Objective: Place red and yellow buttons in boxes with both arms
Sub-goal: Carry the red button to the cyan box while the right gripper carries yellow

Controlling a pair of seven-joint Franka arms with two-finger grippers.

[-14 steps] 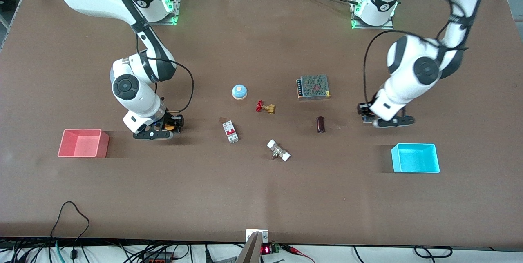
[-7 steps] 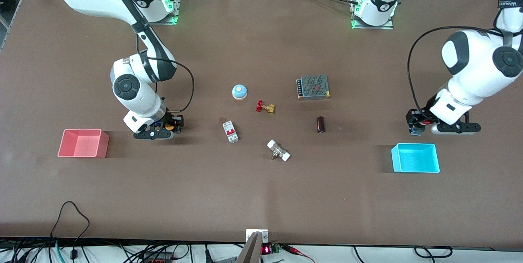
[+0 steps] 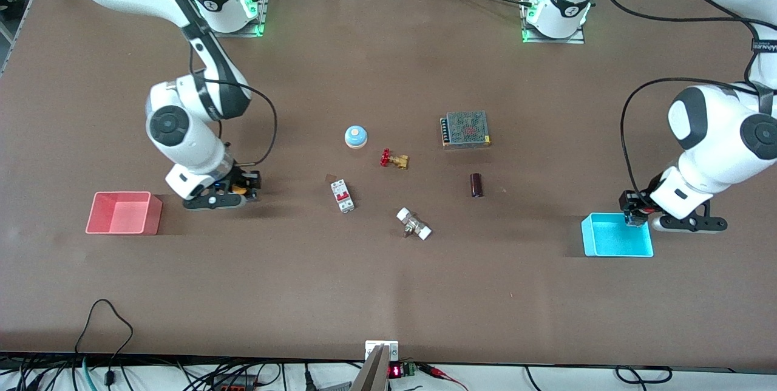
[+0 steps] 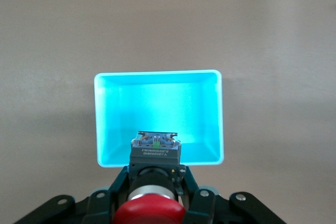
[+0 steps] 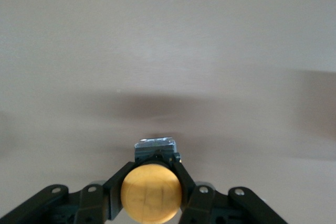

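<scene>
We carry one button in each arm, and what matters now is how each button stands against its bin. The left end effector (image 3: pixel 635 216) is clamped shut on the red button (image 4: pixel 150 211), cap toward the wrist and black body pointing away, and it hangs over the rim of the cyan bin (image 3: pixel 617 235) at the corner farthest from the front camera, on the left arm's end of the tabletop (image 3: pixel 388 294). In the left wrist view the button's body overlaps the edge of the bin's open mouth, so we judge a short advance over the bin's middle is all that remains before release.

The right end effector (image 3: pixel 238 190) is closed on the orange-yellow button (image 5: pixel 151 193), held the same way with its long axis running out from the fingers (image 5: pixel 191 195). It is low over bare tabletop, beside the salmon-pink bin (image 3: pixel 124 213) but clearly apart from it, on the side toward the table's middle. The bin does not show in the right wrist view at all. So we judge the right arm has the longer way to go, sideways toward its own end of the tabletop; the left arm is much the nearer to its drop.
</scene>
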